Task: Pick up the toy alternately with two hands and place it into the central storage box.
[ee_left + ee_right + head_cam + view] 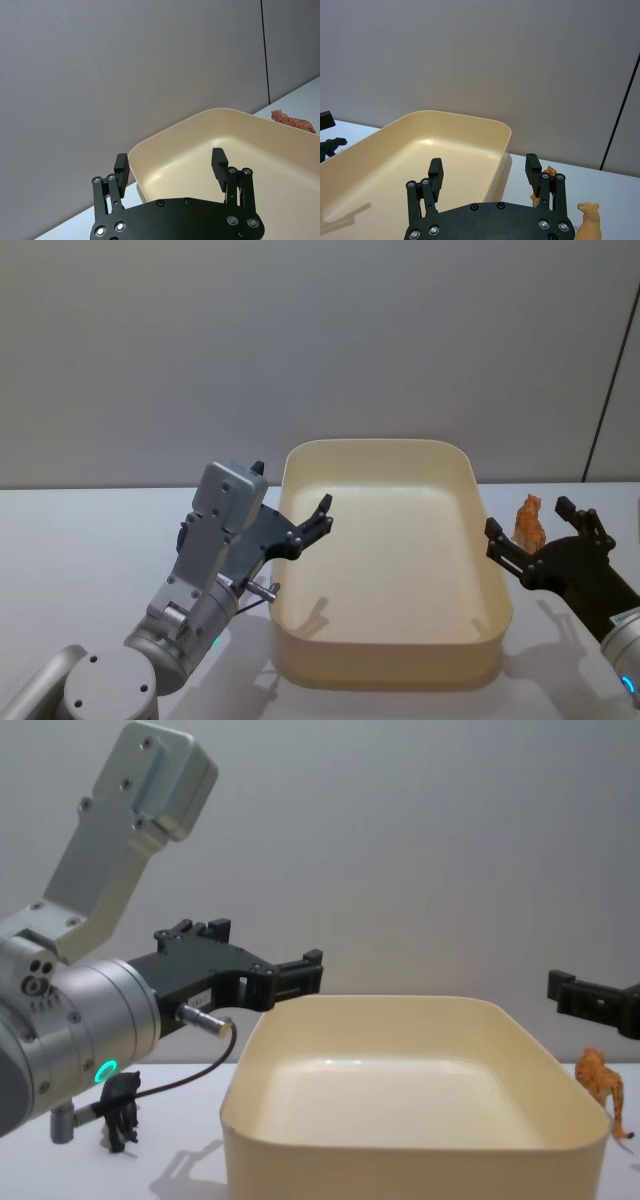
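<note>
Here, both arms hover with fingers spread wide and empty: the left pincer [170, 161] at the tub's [380, 660] nine o'clock rim, the right pincer [485, 167] at three o'clock, near an orange tiger [529, 520] standing on the worktop [80, 540]. The tub holds nothing. A first pick looks due, which calls for lowering the right pincer around the tiger.

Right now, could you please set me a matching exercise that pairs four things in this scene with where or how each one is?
Things:
1. left pincer
2. right pincer
3. orange toy
4. black toy

Places or states:
A. open, raised to the right of the storage box
B. standing on the table left of the box
C. open, raised at the box's left rim
D. standing on the table right of the box

Pairs: 1-C; 2-A; 3-D; 4-B
</note>
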`<action>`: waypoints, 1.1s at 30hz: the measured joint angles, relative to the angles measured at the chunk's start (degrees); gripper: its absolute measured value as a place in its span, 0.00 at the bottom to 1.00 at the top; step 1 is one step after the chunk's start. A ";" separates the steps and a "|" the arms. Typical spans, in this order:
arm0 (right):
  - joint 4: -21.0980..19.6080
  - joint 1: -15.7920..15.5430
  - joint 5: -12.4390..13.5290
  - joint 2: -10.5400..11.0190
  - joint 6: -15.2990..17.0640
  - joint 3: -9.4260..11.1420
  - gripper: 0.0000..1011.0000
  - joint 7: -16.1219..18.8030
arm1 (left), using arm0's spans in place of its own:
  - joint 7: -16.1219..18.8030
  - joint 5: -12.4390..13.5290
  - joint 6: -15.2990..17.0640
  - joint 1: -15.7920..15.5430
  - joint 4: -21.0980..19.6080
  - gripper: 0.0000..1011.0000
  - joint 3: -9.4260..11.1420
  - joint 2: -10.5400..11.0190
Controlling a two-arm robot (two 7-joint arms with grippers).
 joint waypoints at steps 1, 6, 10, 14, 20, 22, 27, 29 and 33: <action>0.00 0.00 0.00 0.00 0.00 0.00 0.99 0.00 | 0.00 0.00 0.00 0.00 0.00 0.99 0.00 0.00; 0.00 0.00 0.00 0.00 0.00 0.00 0.99 0.00 | 0.00 0.00 0.00 0.00 0.00 0.99 0.00 0.00; 0.00 0.00 0.00 0.00 0.00 0.00 0.99 0.00 | 0.00 0.00 0.00 0.00 0.00 0.99 0.00 0.00; 0.00 0.00 0.00 0.00 0.00 0.00 0.99 0.00 | 0.00 0.00 0.00 0.00 0.00 0.99 0.00 0.00; 0.00 0.00 0.00 0.00 0.00 0.00 0.99 0.00 | 0.00 0.00 0.00 0.00 0.00 0.99 0.00 0.00; 0.00 0.00 0.00 0.00 0.00 0.00 0.99 0.00 | 0.00 0.00 0.00 0.00 0.00 0.99 0.00 0.00; 0.00 0.00 0.00 0.00 0.00 0.00 0.99 0.00 | 0.00 0.00 0.00 0.00 0.00 0.99 0.00 0.00; 0.00 0.00 0.00 0.00 0.00 0.00 0.99 0.00 | 0.00 0.00 0.00 0.00 0.00 0.99 0.00 0.00; 0.00 0.00 0.00 0.00 0.00 0.00 0.99 0.00 | 0.00 0.00 0.00 0.00 0.00 0.99 0.00 0.00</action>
